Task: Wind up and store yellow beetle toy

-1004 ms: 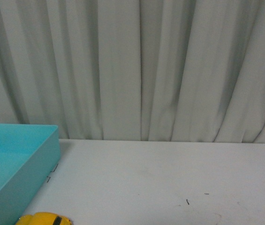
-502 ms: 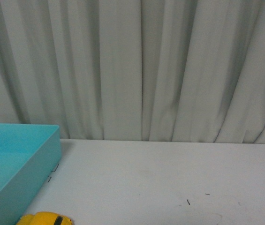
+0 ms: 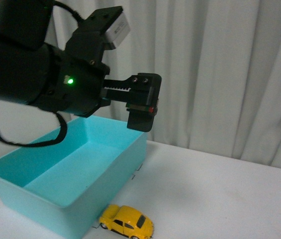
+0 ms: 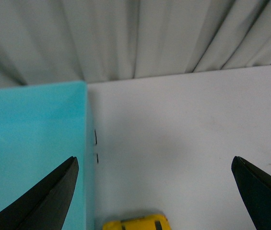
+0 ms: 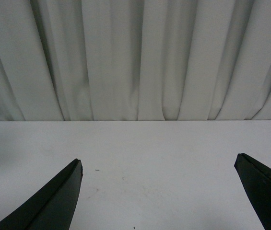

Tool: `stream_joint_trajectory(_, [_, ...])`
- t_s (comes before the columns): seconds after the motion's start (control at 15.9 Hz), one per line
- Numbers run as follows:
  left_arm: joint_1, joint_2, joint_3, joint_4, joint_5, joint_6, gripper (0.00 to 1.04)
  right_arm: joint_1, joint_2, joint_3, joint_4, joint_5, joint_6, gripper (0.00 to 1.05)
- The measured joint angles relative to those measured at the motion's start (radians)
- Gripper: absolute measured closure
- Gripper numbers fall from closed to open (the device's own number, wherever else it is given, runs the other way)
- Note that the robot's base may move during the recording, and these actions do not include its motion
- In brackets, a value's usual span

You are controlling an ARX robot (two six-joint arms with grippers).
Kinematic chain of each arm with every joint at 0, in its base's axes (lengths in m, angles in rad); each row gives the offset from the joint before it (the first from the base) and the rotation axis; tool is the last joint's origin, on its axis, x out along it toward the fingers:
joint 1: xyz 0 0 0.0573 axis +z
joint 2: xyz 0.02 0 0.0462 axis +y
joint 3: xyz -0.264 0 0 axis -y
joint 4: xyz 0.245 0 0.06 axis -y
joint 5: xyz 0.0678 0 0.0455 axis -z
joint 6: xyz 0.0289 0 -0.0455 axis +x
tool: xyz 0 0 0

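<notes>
The yellow beetle toy stands on its wheels on the white table, close against the near right corner of the teal bin. My left gripper is open and empty, held high above the bin's far right rim. In the left wrist view the left gripper shows wide-spread jaws, with the bin on one side and the beetle's roof at the picture's edge. My right gripper is open and empty over bare table; it does not show in the front view.
The white table stretches to the right of the bin. A pale grey curtain hangs behind the table's far edge. The bin holds nothing that I can see.
The front view differs a lot: the left arm now fills the upper left where no arm showed. The bin and the beetle now show whole, further right and from another angle.
</notes>
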Motion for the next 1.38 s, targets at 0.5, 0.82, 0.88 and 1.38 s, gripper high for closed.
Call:
stream_joint_trajectory(0.5, [-0.061,0.338,0.375,-0.634,0.083,1.084,0.07,0.000,0.000,0.000,0.000,0.000,0.000,0.07])
stream_joint_trajectory(0.82, [-0.093,0.426,0.309,-0.620,0.031,1.232,0.07,0.000,0.000,0.000,0.000,0.000,0.000,0.07])
stream_joint_trajectory(0.88, [-0.090,0.450,0.294,-0.605,0.014,1.251,0.07,0.000,0.000,0.000,0.000,0.000,0.000,0.07])
stream_joint_trajectory(1.38, [-0.062,0.611,0.280,-0.485,-0.048,1.340,0.07,0.000,0.000,0.000,0.000,0.000,0.000,0.07])
